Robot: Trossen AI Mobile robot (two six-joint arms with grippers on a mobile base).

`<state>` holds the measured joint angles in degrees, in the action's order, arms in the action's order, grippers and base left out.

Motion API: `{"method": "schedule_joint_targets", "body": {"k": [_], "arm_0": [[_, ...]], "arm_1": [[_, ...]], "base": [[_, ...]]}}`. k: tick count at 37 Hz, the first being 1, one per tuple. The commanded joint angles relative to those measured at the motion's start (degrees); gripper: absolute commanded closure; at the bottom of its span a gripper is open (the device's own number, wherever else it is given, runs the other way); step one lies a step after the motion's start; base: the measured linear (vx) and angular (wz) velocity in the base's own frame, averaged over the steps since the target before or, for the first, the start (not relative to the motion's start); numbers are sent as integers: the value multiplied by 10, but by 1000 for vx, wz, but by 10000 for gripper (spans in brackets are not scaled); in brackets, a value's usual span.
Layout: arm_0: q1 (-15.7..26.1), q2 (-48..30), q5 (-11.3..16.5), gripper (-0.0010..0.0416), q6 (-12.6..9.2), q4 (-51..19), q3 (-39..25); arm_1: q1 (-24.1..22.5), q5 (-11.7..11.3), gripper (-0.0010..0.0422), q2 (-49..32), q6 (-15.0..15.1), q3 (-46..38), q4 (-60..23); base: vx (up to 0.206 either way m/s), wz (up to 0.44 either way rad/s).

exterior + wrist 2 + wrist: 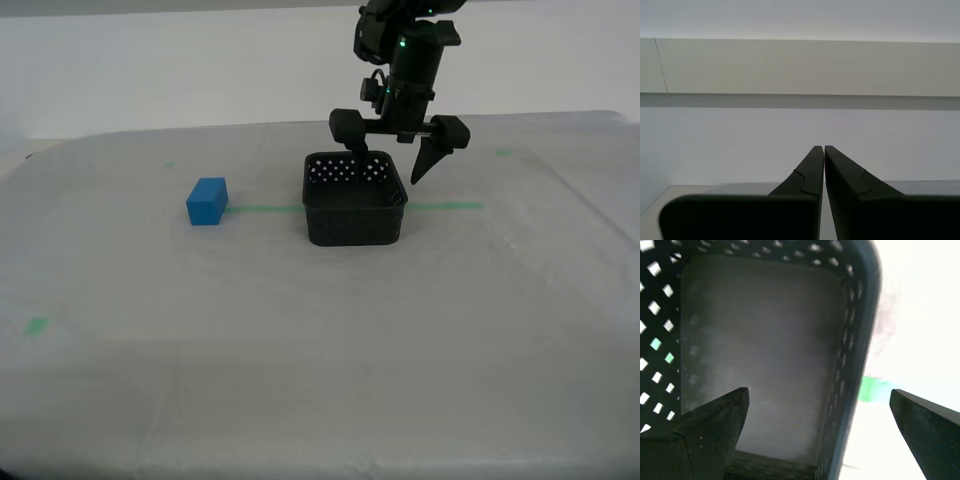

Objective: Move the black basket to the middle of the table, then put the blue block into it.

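Note:
The black basket [355,218] stands upright near the middle of the table [300,350], on the green tape line. My first gripper [385,165] hangs open just above the basket's far corner on the exterior view's right. In the first wrist view the gripper [818,395] straddles the basket's wall [850,340], one finger [715,425] over the empty inside and the other finger [925,430] outside. The blue block [207,201] lies on the table to the exterior view's left of the basket, apart from it. My second gripper [824,147] is shut and empty, facing a pale wall.
The green tape line [450,207] runs across the table from beside the block and under the basket, and also shows in the first wrist view [872,389]. Small green marks sit at the front left [37,325] and the far edge [503,153]. A white wall stands behind the table.

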<state>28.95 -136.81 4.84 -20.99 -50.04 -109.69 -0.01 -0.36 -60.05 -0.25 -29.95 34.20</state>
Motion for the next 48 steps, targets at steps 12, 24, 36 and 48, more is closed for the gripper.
{"method": "schedule_joint_targets", "body": {"k": [12,24,36,48], "arm_0": [[4,53,-46,5,7,-58,-1],[4,113,-76,5,32,-106,0],[2,206,-118,5,56,-128,16],[-50,354,-123,5,61,-62,184]], "arm_1": [[0,0,412,0,1,0,2],[0,0,412,0,1,0,2],[0,0,412,0,1,0,2],[0,0,412,0,1,0,2]], "base": [[0,0],[0,0],[0,0],[0,0]]}}
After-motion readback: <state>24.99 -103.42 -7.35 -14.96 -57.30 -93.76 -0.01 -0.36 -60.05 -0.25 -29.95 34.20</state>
